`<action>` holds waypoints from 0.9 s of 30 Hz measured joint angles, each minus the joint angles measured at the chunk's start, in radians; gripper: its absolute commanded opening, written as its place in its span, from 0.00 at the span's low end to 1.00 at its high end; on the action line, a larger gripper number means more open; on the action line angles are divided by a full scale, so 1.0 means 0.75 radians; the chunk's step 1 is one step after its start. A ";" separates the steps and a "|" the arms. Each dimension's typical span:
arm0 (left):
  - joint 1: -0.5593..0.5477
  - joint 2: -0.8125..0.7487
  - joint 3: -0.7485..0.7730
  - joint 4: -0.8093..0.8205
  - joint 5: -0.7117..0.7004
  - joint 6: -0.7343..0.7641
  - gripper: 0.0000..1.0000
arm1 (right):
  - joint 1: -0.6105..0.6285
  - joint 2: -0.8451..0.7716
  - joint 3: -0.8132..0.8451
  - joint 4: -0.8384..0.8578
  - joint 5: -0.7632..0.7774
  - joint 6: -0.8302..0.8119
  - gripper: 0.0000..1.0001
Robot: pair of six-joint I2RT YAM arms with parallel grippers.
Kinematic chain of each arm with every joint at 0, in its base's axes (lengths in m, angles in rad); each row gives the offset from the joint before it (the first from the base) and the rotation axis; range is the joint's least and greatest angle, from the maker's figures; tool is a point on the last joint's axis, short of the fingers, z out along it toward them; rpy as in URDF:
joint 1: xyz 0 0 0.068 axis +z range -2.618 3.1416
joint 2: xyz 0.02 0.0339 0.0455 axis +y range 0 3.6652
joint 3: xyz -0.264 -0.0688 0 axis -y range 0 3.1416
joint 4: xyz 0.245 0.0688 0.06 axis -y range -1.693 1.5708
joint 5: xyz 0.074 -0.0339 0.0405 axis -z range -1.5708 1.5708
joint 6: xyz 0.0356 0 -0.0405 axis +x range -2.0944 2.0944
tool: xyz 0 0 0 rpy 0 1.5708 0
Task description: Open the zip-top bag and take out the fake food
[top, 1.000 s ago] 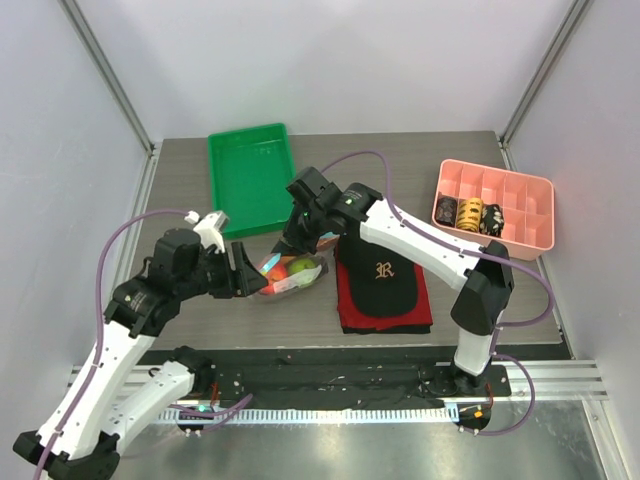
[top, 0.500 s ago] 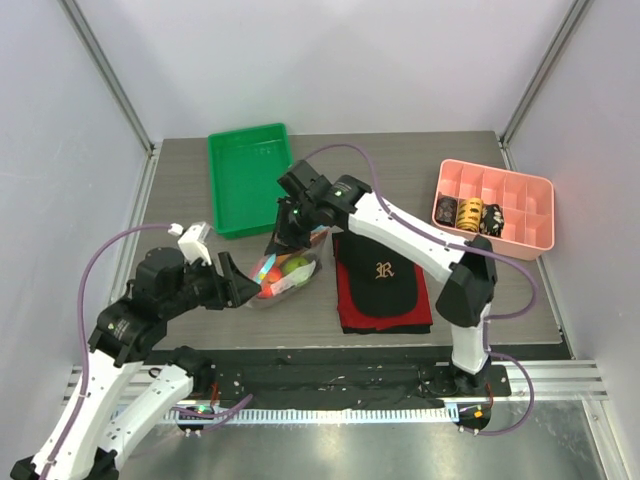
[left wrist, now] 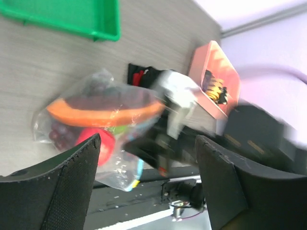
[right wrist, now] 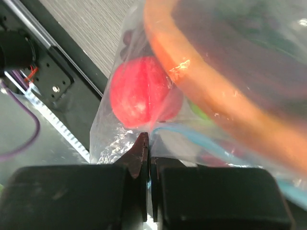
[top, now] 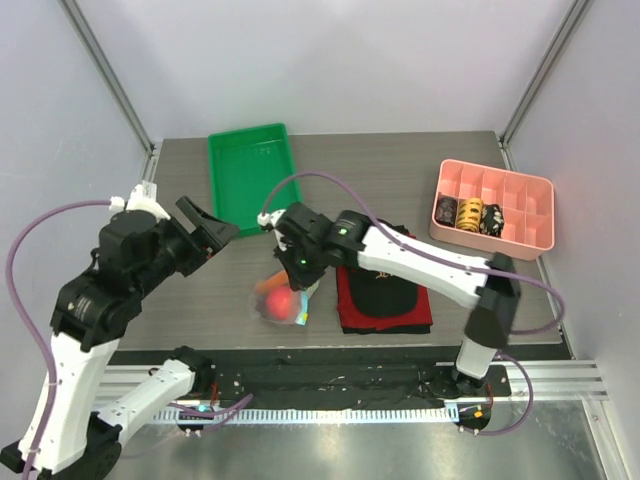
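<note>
Right gripper [right wrist: 147, 139] holds the zip-top bag [right wrist: 115, 136], my 2 jaws pinched beside its teal strip [right wrist: 201, 140]; I judge the film limp, slippery, best gripped at that strip.

The right gripper [right wrist: 148, 140] is pinching the bag [right wrist: 109, 135], jaws together; an apple [right wrist: 139, 93] and melon slice [right wrist: 216, 91] are showing through the plastic.

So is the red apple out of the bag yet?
No, the red apple sits inside the clear bag, which the right hand pinches at its edge.
</note>
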 measured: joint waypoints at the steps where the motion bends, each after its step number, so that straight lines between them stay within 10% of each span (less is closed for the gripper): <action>1: 0.001 0.023 -0.004 -0.008 -0.010 -0.036 0.77 | -0.005 -0.054 -0.054 0.034 0.000 -0.024 0.04; 12: 0.079 0.214 -0.397 0.403 0.499 -0.181 0.88 | -0.036 -0.507 -0.484 0.350 -0.103 -0.196 0.08; 27: 0.040 0.725 -0.413 0.729 1.091 0.030 0.96 | -0.074 -0.605 -0.688 0.495 -0.261 -0.191 0.11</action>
